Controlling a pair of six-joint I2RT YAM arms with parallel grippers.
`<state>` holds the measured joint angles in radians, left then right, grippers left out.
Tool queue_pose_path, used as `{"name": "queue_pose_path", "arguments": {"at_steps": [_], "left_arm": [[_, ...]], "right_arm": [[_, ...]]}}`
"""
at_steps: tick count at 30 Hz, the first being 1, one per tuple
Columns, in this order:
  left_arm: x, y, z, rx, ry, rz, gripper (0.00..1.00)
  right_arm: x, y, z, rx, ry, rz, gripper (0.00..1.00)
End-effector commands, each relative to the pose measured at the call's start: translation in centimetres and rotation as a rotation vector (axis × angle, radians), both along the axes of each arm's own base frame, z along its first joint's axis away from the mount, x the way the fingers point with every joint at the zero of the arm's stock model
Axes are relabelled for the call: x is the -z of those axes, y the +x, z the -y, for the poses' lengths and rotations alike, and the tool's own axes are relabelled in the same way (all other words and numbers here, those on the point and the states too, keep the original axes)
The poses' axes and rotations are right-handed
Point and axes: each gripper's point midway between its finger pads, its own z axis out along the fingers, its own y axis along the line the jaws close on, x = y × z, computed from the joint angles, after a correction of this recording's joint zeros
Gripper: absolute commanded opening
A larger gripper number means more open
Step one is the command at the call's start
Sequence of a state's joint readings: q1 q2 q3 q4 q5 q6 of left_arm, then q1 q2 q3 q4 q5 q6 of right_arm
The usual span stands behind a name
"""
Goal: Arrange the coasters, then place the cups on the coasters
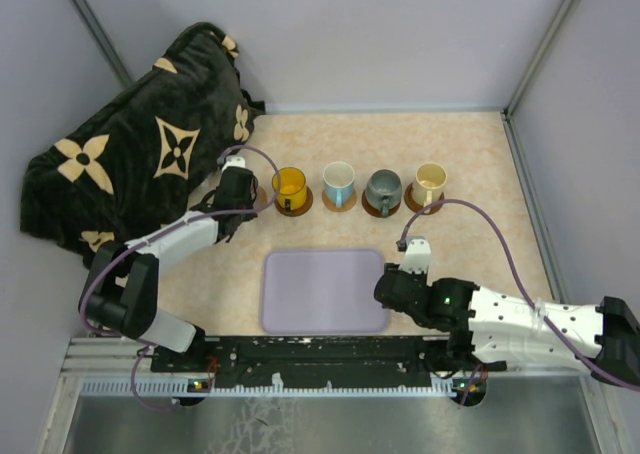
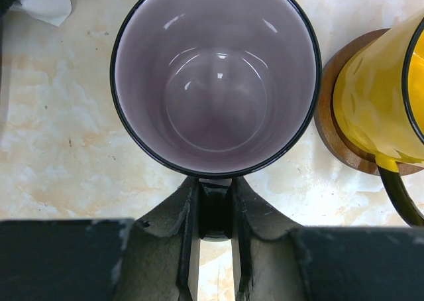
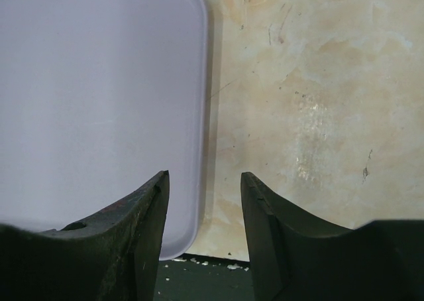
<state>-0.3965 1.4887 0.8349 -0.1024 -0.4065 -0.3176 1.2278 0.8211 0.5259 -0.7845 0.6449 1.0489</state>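
My left gripper [image 2: 215, 185] is shut on the black handle of the mauve cup [image 2: 215, 75], which stands upright; whatever is under it is hidden. In the top view this gripper [image 1: 237, 181] covers that cup, at the left end of the row. Right beside it the yellow cup [image 2: 377, 95] sits on a brown coaster [image 2: 329, 119]. The row continues with the yellow cup [image 1: 290, 186], the white cup with a blue handle [image 1: 339, 182], the grey-green cup [image 1: 383, 187] and the cream cup [image 1: 430, 179], each on a coaster. My right gripper [image 3: 204, 178] is open and empty.
The lavender tray [image 1: 325, 292] lies near the front edge; the right gripper [image 1: 385, 292] hovers over its right rim [image 3: 199, 115]. A black blanket with cream flower marks [image 1: 140, 154] is heaped at the back left. Grey walls close in the table.
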Motion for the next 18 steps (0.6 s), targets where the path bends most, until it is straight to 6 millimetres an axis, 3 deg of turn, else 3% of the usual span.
{"name": "queue_pose_path", "arguments": {"at_steps": [1,18], "left_arm": [[-1.78,1.70,0.18,-0.015,-0.035,0.098,0.00],[-2.56,2.10,-0.02,-0.030,-0.046,0.156,0.00]], "right_arm": [[-2.07,0.73,-1.60,0.009,0.070,0.040,0.48],[-1.52,0.57,-2.04,-0.001,0.070,0.022,0.48]]}}
